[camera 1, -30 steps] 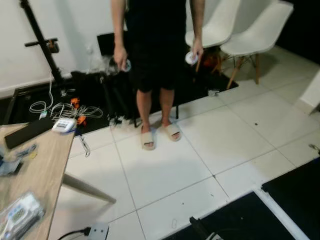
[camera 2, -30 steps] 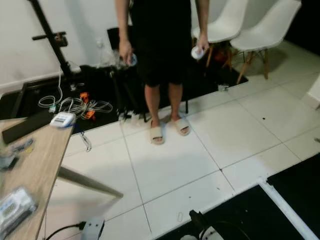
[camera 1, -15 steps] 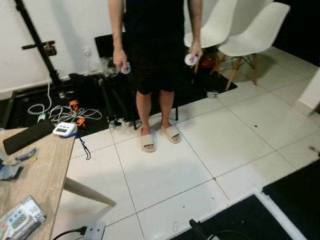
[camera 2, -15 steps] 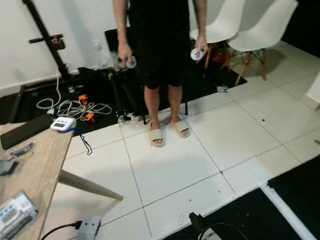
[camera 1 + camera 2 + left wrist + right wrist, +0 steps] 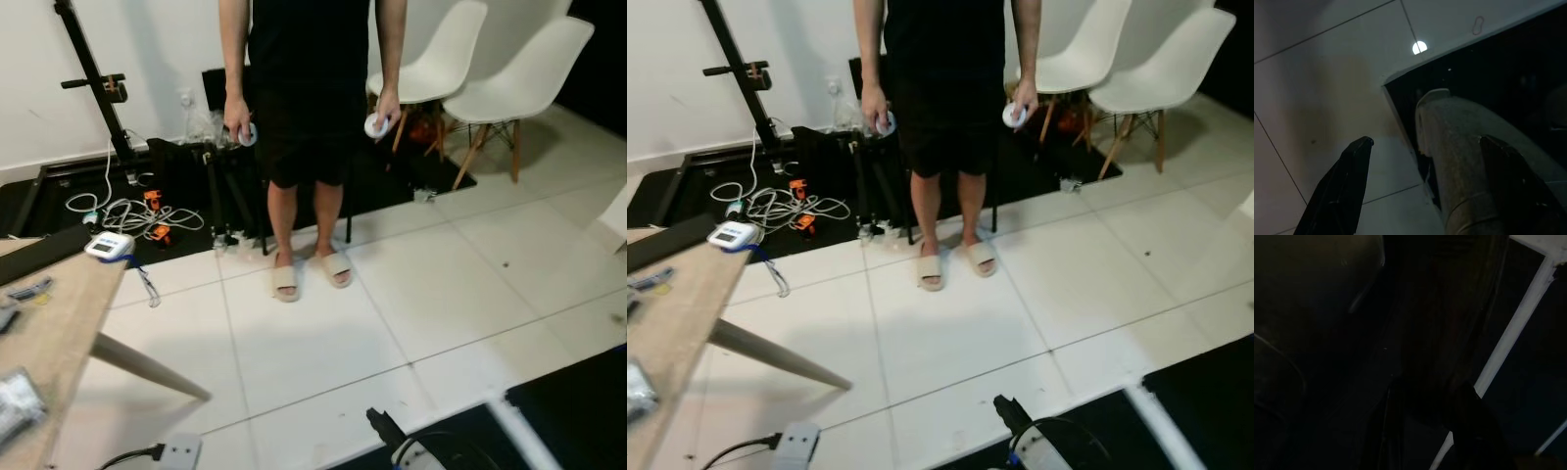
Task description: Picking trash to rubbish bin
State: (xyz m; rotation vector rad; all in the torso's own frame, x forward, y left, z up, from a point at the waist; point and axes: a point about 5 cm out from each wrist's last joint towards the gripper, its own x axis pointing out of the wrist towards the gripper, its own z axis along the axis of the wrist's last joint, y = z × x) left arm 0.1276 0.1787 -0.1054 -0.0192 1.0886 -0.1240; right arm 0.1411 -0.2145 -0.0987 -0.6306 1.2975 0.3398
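Left arm: the left gripper [image 5: 1425, 142] hangs low over the white tile floor [image 5: 1327, 78] at the edge of a black mat [image 5: 1488, 63]. Its jaws are spread apart and hold nothing.

Bench [image 5: 59, 323]: at far left. It carries a white device [image 5: 108, 246] at its far corner and a clear packet [image 5: 15, 406] at the near edge. Which item is the trash cannot be told.

Floor, left: a power strip [image 5: 179, 452] lies beside the bench leg. Coiled cables [image 5: 132, 213] lie by a black stand [image 5: 93, 78].

Centre: a person [image 5: 304, 88] in black stands in beige slippers [image 5: 285, 280] with a controller [image 5: 247, 133] in each hand.

Right: two white chairs [image 5: 529, 73] stand behind.

Right arm: the right gripper [image 5: 1430, 396] hangs in deep shade; the state of its jaws cannot be told.
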